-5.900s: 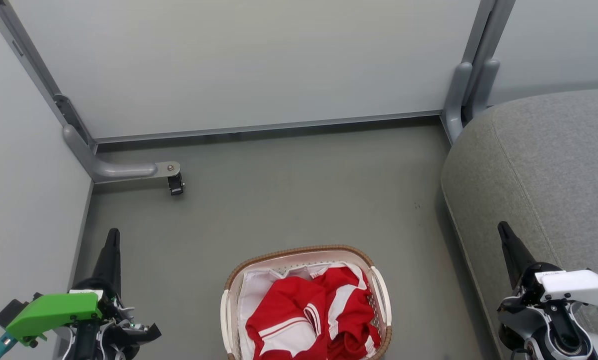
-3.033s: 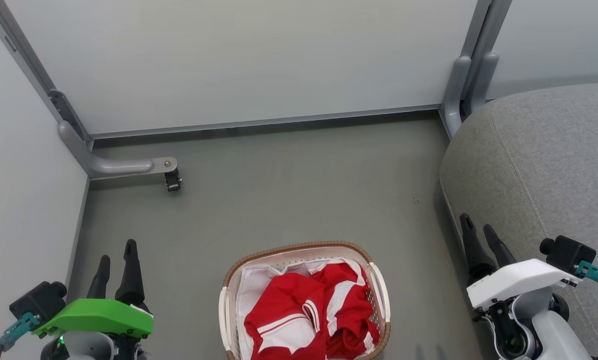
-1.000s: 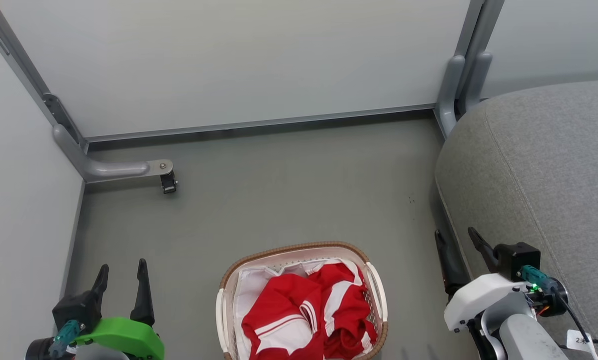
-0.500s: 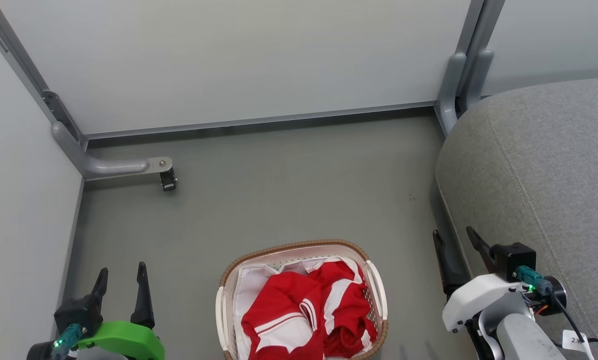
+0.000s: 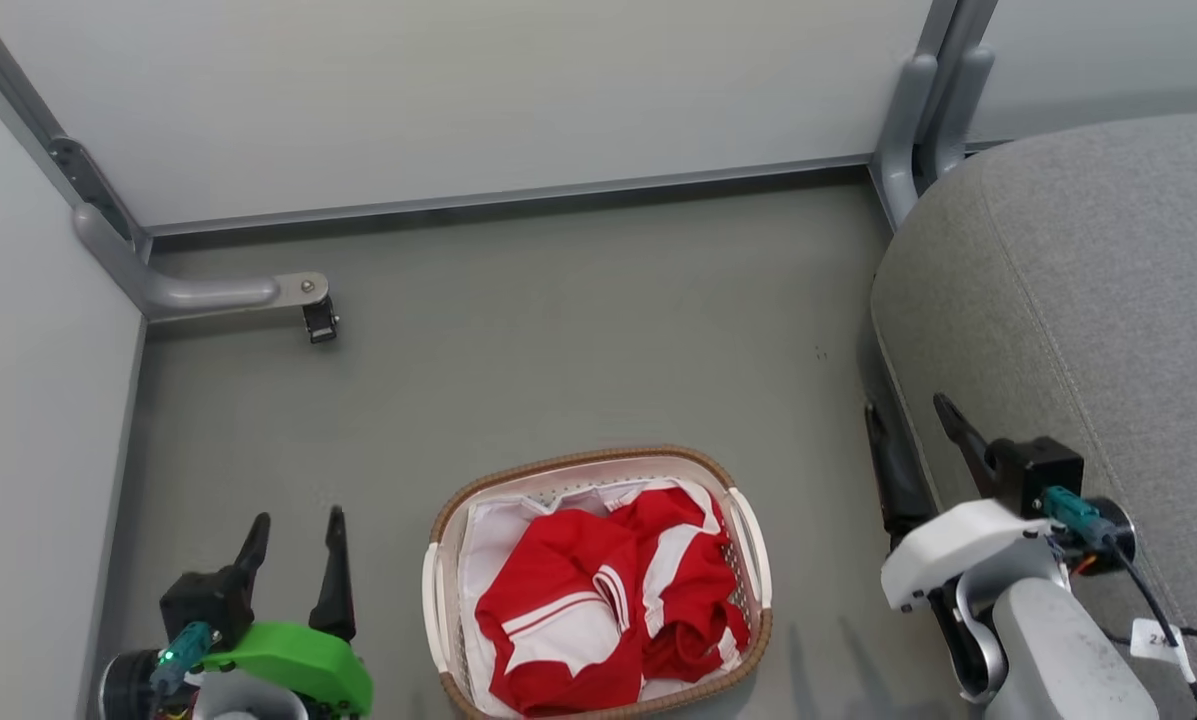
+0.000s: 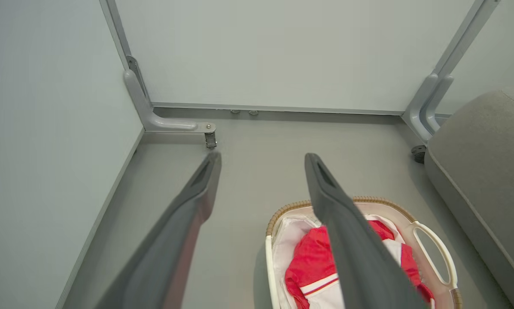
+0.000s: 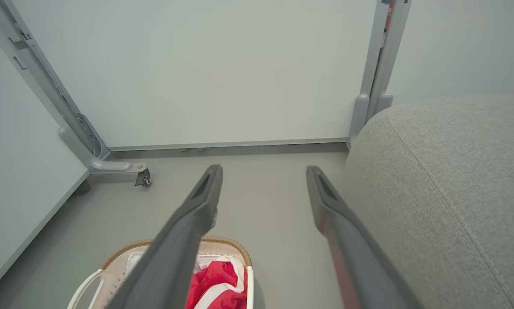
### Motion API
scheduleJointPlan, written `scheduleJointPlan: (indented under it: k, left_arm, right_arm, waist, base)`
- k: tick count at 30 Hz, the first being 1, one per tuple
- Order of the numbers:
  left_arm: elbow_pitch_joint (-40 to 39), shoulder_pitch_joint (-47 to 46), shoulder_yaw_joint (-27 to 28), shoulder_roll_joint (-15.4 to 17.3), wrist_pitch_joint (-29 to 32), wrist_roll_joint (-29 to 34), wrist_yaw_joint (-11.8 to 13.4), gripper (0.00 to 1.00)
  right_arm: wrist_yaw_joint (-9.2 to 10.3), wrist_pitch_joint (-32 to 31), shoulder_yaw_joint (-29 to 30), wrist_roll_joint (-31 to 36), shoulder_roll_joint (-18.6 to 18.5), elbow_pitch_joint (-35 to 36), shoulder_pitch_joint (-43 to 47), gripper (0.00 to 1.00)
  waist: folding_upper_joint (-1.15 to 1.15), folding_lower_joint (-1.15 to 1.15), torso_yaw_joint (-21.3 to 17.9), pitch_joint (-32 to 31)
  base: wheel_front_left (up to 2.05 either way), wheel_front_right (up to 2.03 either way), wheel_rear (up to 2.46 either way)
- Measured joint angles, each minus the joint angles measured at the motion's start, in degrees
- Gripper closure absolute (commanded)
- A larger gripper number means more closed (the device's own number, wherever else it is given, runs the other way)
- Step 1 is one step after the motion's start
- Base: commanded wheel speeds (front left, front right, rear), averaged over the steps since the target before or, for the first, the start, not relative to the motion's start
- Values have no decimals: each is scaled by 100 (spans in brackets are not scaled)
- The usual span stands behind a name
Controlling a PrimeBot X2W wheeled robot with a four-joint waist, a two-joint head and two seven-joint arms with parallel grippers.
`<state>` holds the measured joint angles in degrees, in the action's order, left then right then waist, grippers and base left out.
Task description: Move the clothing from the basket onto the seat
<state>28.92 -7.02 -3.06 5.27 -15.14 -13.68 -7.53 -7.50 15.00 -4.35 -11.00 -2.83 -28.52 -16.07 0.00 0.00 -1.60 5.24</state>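
Note:
Red clothing (image 5: 603, 605) with white panels and stripes lies bunched in the white basket (image 5: 578, 470) with its brown woven rim, on the floor at the bottom middle of the head view. The clothing (image 6: 312, 266) and basket (image 6: 428, 240) also sit low in the left wrist view, the clothing (image 7: 218, 283) and basket (image 7: 235, 249) low in the right wrist view. The grey seat (image 5: 1088, 300) fills the right side. My left gripper (image 5: 296, 528) is open, left of the basket. My right gripper (image 5: 908, 412) is open beside the seat's edge, right of the basket. Both are empty.
Pale partition walls (image 5: 458, 90) close off the far side and the left. A grey metal foot with a caster (image 5: 318, 320) juts onto the floor at the left. Grey posts (image 5: 923, 100) stand at the far right corner by the seat. Grey floor (image 5: 558, 340) lies beyond the basket.
The head camera has tilted, so the whole scene sits differently in the picture. Both grippers turned from edge-on to showing two spread fingers. The clothing has not moved in the basket.

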Motion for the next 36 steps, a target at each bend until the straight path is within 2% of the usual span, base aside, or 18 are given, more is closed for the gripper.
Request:
scheduleJointPlan:
  k: [8, 18, 36]
  left_arm:
    - [108, -561, -739, 38, 0, -341, -1, 0]
    - [417, -1518, -2063, 191, -1, -872, -1, 0]
    - [1393, -3251, -4154, 498, -1, -2320, -1, 0]
  right_arm:
    - [-1, 0, -80, -56, 3, 411, -512, 0]
    - [-1, 0, -114, -56, 1, 995, -1159, 0]
    - [-1, 0, -68, 1, 0, 1789, -1718, 0]
  waist:
    - [0, 0, -112, 616]
    - [0, 1, -278, 1670]
    - [0, 1, -587, 3501]
  base:
    - [0, 0, 0]
    - [0, 0, 0]
    - [0, 0, 0]
